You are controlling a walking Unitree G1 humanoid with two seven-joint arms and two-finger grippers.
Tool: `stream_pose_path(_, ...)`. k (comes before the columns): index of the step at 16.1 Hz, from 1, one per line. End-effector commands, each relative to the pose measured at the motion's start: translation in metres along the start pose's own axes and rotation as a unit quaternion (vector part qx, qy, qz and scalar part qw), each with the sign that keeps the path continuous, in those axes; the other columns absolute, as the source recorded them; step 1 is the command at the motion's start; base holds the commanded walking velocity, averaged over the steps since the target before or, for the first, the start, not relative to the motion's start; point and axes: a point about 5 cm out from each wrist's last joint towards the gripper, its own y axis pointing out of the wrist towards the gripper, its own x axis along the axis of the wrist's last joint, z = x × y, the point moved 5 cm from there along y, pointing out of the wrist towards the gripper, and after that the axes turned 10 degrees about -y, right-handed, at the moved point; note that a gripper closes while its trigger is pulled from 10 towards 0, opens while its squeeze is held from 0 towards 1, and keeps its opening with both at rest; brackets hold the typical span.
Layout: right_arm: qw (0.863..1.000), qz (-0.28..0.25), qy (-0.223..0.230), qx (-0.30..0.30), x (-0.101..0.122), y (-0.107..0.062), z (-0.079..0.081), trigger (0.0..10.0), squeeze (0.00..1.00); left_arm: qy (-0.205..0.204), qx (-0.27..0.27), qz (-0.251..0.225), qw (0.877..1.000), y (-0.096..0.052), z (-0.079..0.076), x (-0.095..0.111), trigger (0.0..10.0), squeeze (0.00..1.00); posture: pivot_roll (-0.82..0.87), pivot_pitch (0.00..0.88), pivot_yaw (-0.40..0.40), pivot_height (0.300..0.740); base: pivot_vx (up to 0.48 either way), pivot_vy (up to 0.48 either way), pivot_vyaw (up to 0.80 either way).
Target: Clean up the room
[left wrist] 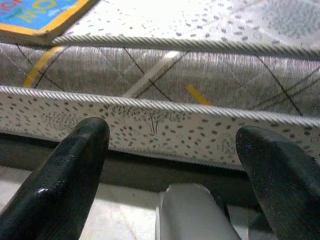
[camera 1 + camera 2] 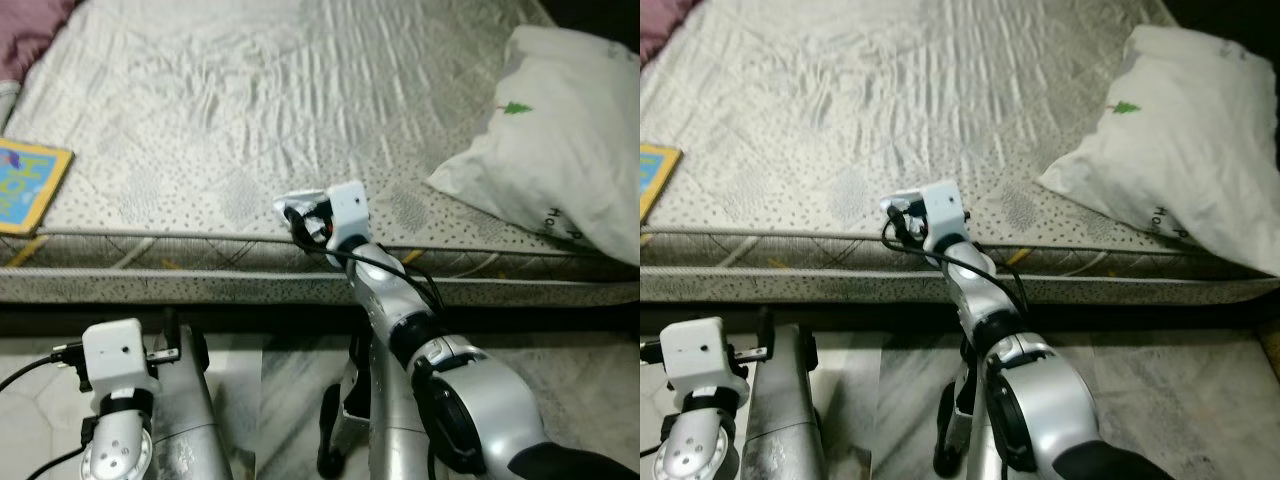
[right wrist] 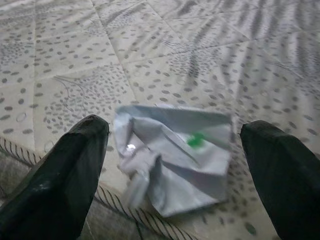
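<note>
A crumpled white packet [image 2: 300,203] with a green mark lies on the mattress [image 2: 250,100] right at its near edge. My right gripper [image 2: 308,222] reaches over that edge to it. In the right wrist view the gripper [image 3: 175,129] is open, one black finger on each side of the packet [image 3: 175,160], not touching it. A colourful book [image 2: 25,185] rests flat at the mattress's near left edge. My left gripper [image 1: 172,131] is open and low in front of the mattress side, below the book [image 1: 40,15], holding nothing.
A large white pillow [image 2: 560,160] lies on the right of the bed. A pink cloth [image 2: 30,30] shows at the far left corner. Marble floor [image 2: 1160,400] runs below the bed edge, next to my body.
</note>
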Motion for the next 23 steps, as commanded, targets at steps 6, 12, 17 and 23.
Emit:
stream_pose_path(6, 0.999, -0.020, 0.015, -0.029, 0.016, 0.007, 0.004, 10.0, 0.00, 0.005, 0.003, 0.033, 0.999, -0.026, 0.001, -0.005, 10.0, 0.00, 0.38, 0.314, -0.171, 0.503, 0.000, 0.000, 0.00)
stream_pose_path(12, 0.999, -0.035, 0.016, -0.007, 0.027, 0.012, 0.040, 10.0, 0.00, 0.005, 0.003, 0.045, 0.999, -0.032, 0.001, -0.006, 10.0, 0.00, 0.38, 0.332, -0.171, 0.503, 0.000, 0.000, 0.00)
stream_pose_path(17, 0.999, -0.029, 0.022, 0.020, 0.019, 0.007, 0.065, 0.0, 0.00, 0.005, 0.005, 0.055, 0.998, -0.032, 0.001, -0.007, 10.0, 0.00, 0.38, 0.329, -0.174, 0.503, 0.000, 0.000, 0.00)
stream_pose_path(23, 0.999, -0.029, 0.027, 0.022, 0.019, 0.008, 0.061, 0.0, 0.00, 0.004, 0.008, 0.053, 0.999, -0.025, 0.002, -0.007, 10.0, 0.00, 0.38, 0.316, -0.173, 0.503, 0.000, 0.000, 0.00)
